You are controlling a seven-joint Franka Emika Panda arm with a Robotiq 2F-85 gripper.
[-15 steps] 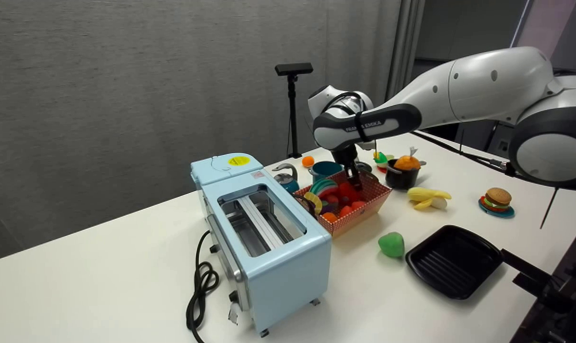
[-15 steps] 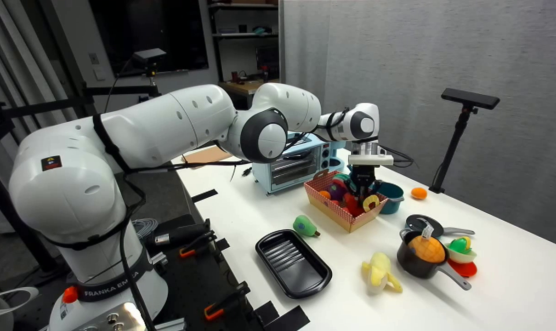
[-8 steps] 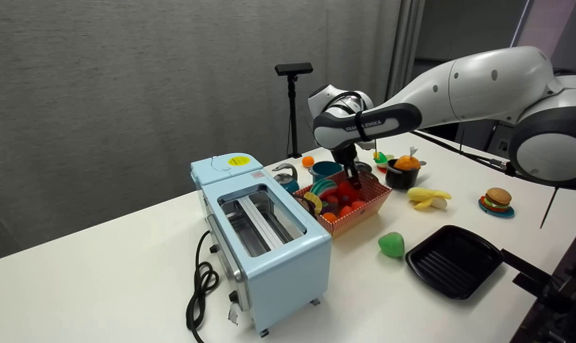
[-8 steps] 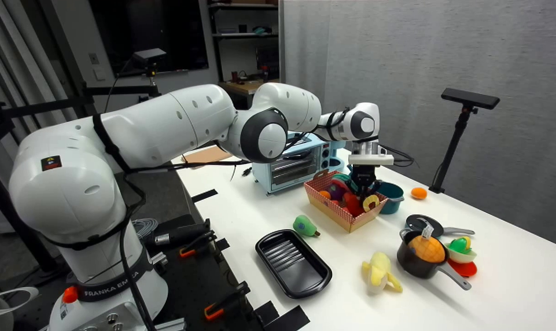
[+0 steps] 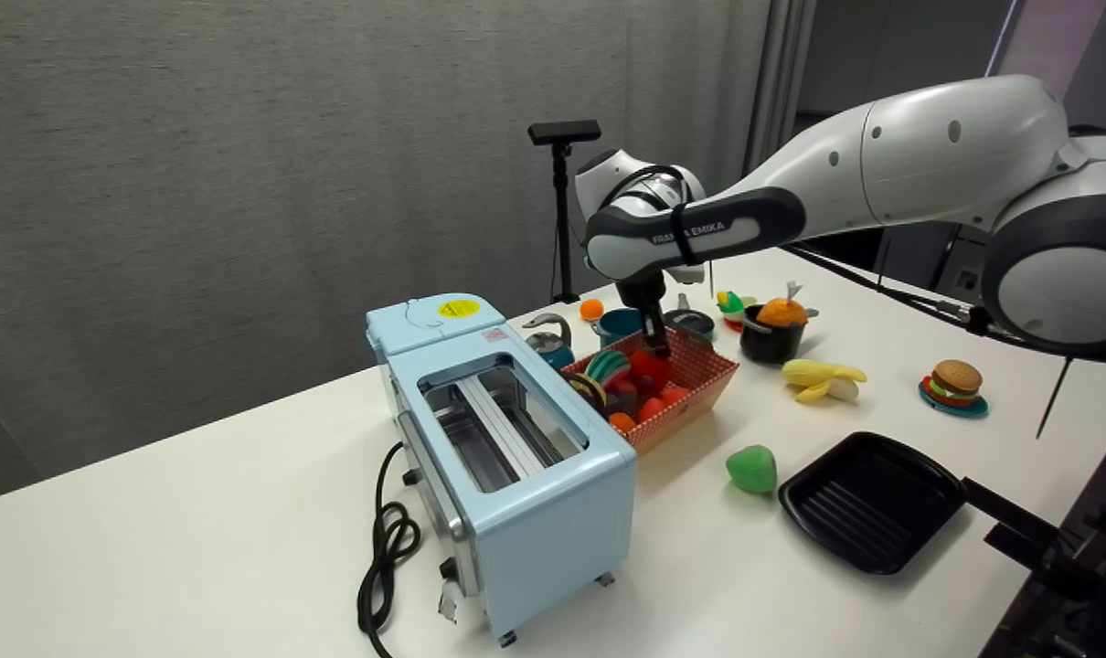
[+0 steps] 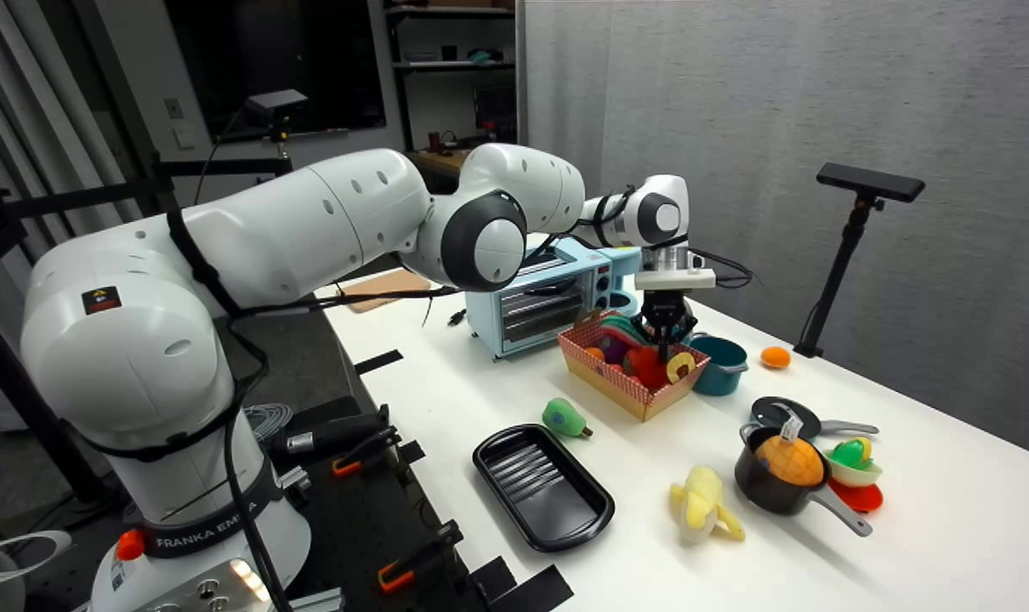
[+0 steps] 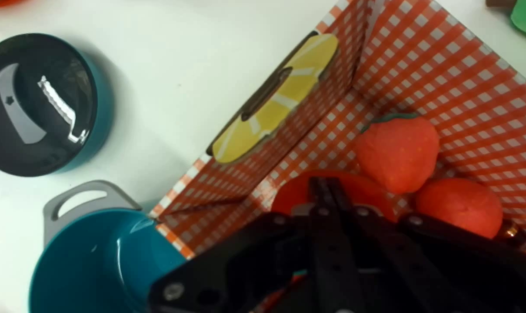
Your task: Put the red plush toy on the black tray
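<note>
White table [image 5: 242, 512]: green toy [image 5: 751, 469] between basket [image 5: 692, 413], black tray [image 5: 868, 503]; toaster [image 5: 558, 548] beside basket.

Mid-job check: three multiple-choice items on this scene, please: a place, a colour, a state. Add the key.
1. Where is the red plush toy nearest the pincer?
A. in the saucepan
B. on the toaster oven
C. in the gingham basket

2. What colour is the cooking pot beside the basket?
A. teal
B. white
C. yellow

3. How does the black tray lie?
A. upside down
B. open side up
C. on its edge

C, both exterior views show it within the walls; A, the wrist view shows teal inside; B, the ridged inside faces up.
</note>
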